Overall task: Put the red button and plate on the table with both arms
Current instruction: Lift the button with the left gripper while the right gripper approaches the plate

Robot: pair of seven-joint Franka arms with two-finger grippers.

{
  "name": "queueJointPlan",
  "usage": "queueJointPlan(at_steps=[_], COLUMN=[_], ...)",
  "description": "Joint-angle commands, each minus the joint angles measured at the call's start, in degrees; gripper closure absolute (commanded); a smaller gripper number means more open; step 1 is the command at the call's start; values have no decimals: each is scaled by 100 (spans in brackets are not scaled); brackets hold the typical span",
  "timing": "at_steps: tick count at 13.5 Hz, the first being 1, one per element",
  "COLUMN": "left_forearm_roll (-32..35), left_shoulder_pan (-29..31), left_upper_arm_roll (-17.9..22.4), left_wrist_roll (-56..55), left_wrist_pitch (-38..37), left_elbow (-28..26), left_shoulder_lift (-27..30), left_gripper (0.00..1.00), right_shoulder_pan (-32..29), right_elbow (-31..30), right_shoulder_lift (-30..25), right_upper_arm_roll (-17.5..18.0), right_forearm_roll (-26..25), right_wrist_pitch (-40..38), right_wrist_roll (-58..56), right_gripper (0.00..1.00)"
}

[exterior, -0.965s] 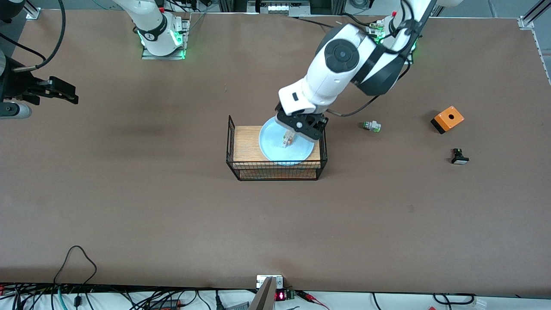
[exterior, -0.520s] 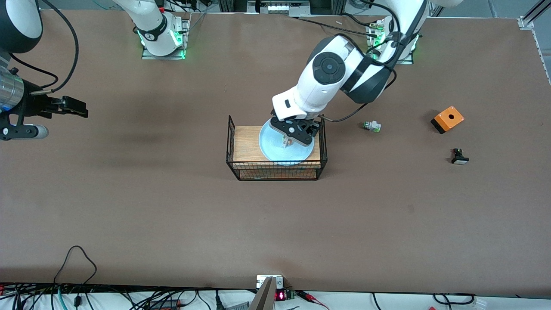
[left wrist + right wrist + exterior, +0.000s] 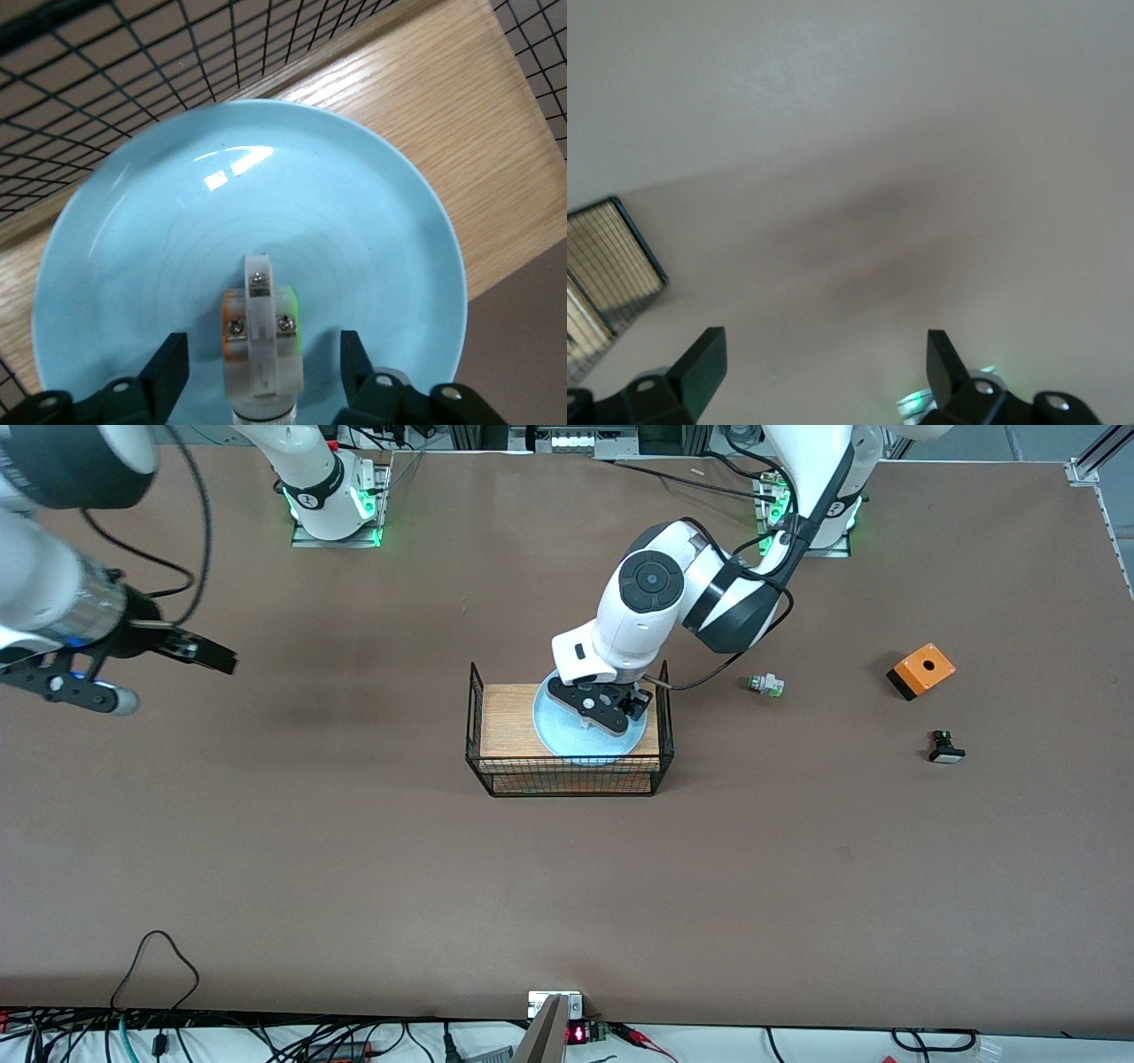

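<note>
Nothing's placed yet: left pincer [image 3: 262,376] is hanging released around the red button [image 3: 260,329] on the plate [image 3: 133,239] atop the wire rack [image 3: 567,779]; right pincer [image 3: 824,372], released, is hovering over bare desk [image 3: 354,886]

Cable-strewn white floor edge [image 3: 266,1045]

wire rack [image 3: 569,775] walls ring plate [image 3: 177,230], top open
</note>
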State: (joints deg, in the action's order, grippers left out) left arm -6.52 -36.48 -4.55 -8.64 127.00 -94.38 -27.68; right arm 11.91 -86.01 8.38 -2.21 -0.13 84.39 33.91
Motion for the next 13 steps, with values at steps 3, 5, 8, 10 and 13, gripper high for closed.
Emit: queueJointPlan(at_steps=[3,5,8,10,13], left_forearm_roll=[124,98,1,-17,36], left_shoulder_pan=[-44,-35,175,439,1315], left_upper_arm_roll=[25,25,95,191,376], left_wrist_roll=[38,3,-15,11,143], left_wrist_pitch=[-17,-435,-1708,-2675,-3127], left_elbow=[130,191,367,700,606], left_shoulder_lift=[-1,226,832,1035,1186], left_gripper=[87,88,89,89,88], right_shoulder_pan=[547,715,997,1207,1261], right_elbow=[276,313,322,322,392], right_shoulder_lift=[-12,23,120,129,251], right_upper_arm_roll=[71,80,80,80,89], right_forearm_roll=[57,101,110,101,145], right_wrist_pitch=[-62,-36,-10,191,482], right_wrist_roll=[1924,2600,3428,3683,4245], right_gripper=[0,0,0,0,0])
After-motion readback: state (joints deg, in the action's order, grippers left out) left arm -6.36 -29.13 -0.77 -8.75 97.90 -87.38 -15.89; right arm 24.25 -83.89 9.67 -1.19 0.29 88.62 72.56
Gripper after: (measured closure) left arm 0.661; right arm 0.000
